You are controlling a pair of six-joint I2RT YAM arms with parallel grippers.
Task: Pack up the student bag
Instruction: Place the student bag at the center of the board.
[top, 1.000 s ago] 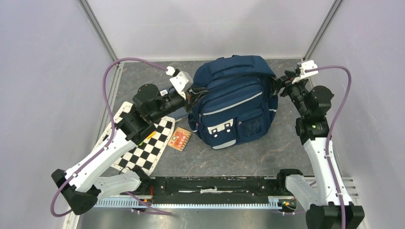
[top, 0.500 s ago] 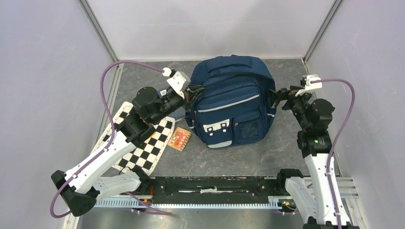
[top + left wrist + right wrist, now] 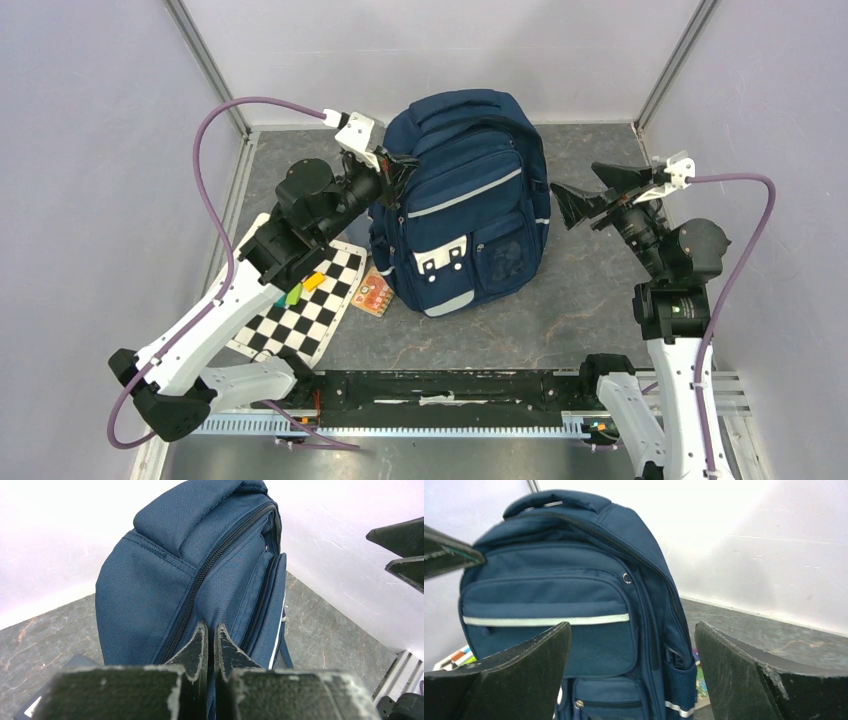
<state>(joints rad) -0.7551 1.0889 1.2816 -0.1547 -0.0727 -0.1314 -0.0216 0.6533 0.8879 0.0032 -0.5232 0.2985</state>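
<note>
Student bag (image 3: 465, 200): stands mid-counter (image 3: 560, 310), tilted, zips seemingly closed. Left gripper (image 3: 402, 168): closed tight at its upper side zip; whether it pinches anything is hidden. Right gripper (image 3: 573, 178): spread wide, empty, apart from bag. Card (image 3: 376, 293) and checkerboard (image 3: 300, 315) lie outside; packing apparently not yet done.

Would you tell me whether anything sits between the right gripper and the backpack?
Nothing visible does: the open right gripper faces the side of the backpack with only a gap between them.
</note>
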